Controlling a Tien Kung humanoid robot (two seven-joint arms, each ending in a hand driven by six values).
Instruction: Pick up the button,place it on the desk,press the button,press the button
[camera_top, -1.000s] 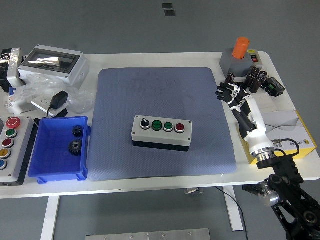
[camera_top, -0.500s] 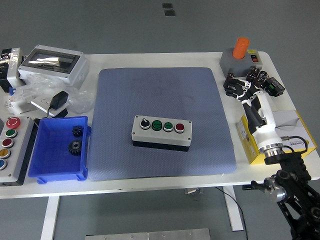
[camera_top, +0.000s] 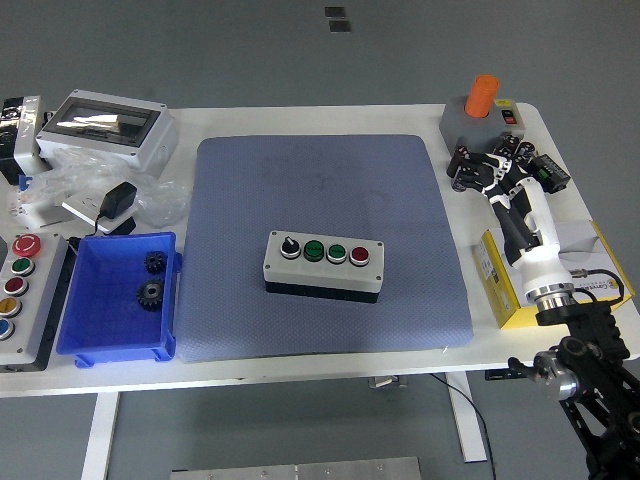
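While hovering at the table's right edge, right hand (camera_top: 487, 170) empty, fingers loosely curled.
Button box (camera_top: 323, 264) sitting mid-mat (camera_top: 330, 180), well apart; looking rigid, smooth-sided, best gripped across its long sides.

Grey four-control button box (camera_top: 323, 263) lies flat mid-mat.

The right arm (camera_top: 585, 385) comes up from the lower right corner and reaches along the desk's right edge toward its far right corner. Its white forearm ends in the right hand (camera_top: 487, 170), fingers curled loosely and holding nothing, raised near that corner.
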